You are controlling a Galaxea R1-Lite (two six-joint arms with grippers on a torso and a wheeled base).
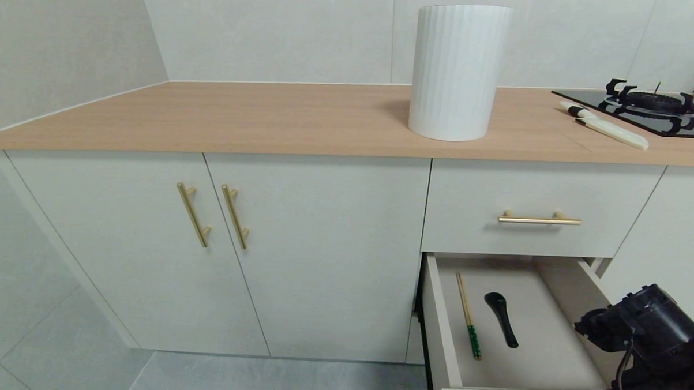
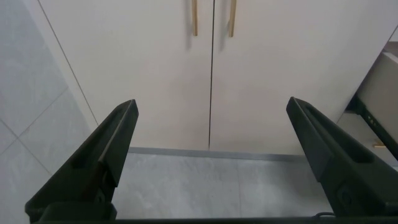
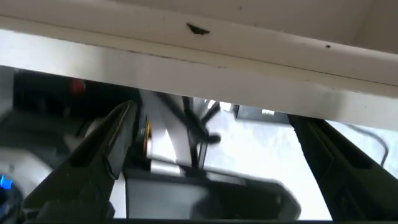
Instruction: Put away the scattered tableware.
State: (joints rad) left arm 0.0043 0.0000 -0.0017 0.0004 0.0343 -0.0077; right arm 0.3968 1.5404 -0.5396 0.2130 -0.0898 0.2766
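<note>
The lower drawer [image 1: 437, 319] stands pulled out under the counter. Inside it lie a pair of wooden chopsticks with green ends [image 1: 468, 321] and a black spoon [image 1: 501, 317], side by side. A knife with a pale blade [image 1: 606, 126] rests on the wooden counter beside the stove. My right arm [image 1: 648, 327] sits low at the drawer's right front corner. My right gripper [image 3: 211, 115] is open and holds nothing, close under a pale drawer edge [image 3: 205, 68]. My left gripper [image 2: 211, 106] is open and bare, facing the cabinet doors [image 2: 211, 74] above the floor.
A tall white ribbed canister [image 1: 456, 72] stands on the counter [image 1: 240, 116]. A black gas stove [image 1: 656, 107] is at the back right. The upper drawer with a gold handle [image 1: 539, 219] is closed. Two closed cabinet doors with gold handles [image 1: 213, 214] are on the left.
</note>
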